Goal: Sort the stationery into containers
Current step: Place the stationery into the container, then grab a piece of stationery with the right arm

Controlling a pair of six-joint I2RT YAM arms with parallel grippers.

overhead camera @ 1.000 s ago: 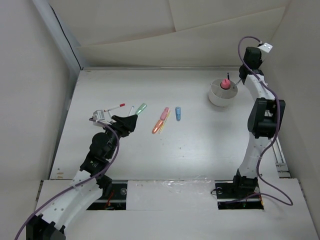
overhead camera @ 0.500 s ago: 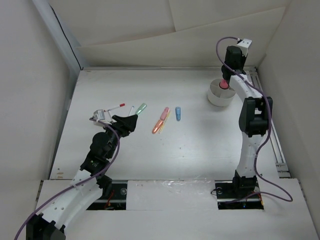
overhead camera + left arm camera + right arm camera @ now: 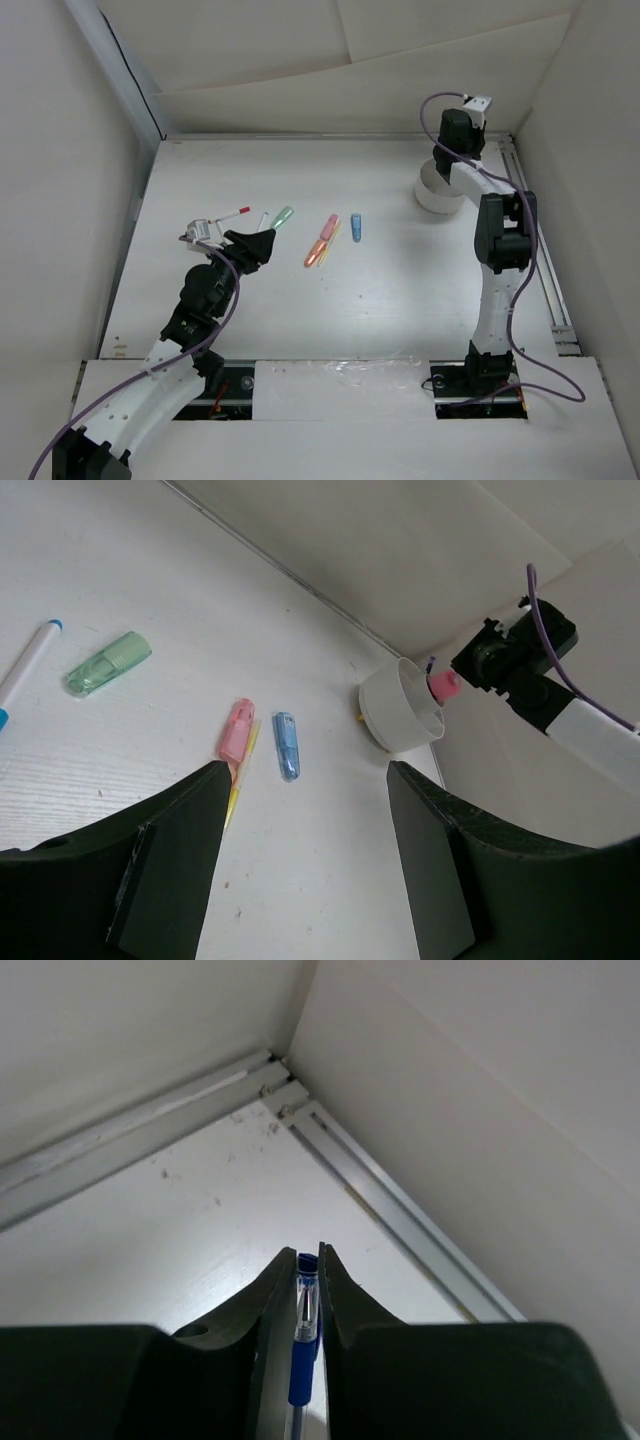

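The white cup stands at the back right and also shows in the left wrist view. A stubby pink-capped item sticks out of it. My right gripper hangs over the cup, shut on a blue pen held between its fingers. A green marker, a pink-orange marker, a blue marker and a thin white pen with a red tip lie mid-table. My left gripper is open and empty, just left of the green marker.
White walls close in the table at the back and both sides. A metal rail runs along the right wall into the back corner. A thin yellow pen lies against the pink marker. A thin white pen with a blue end lies left of the green marker.
My right arm has swung left from the right wall to above the cup and now hides the pink-capped item in the top view. The left arm has not moved.
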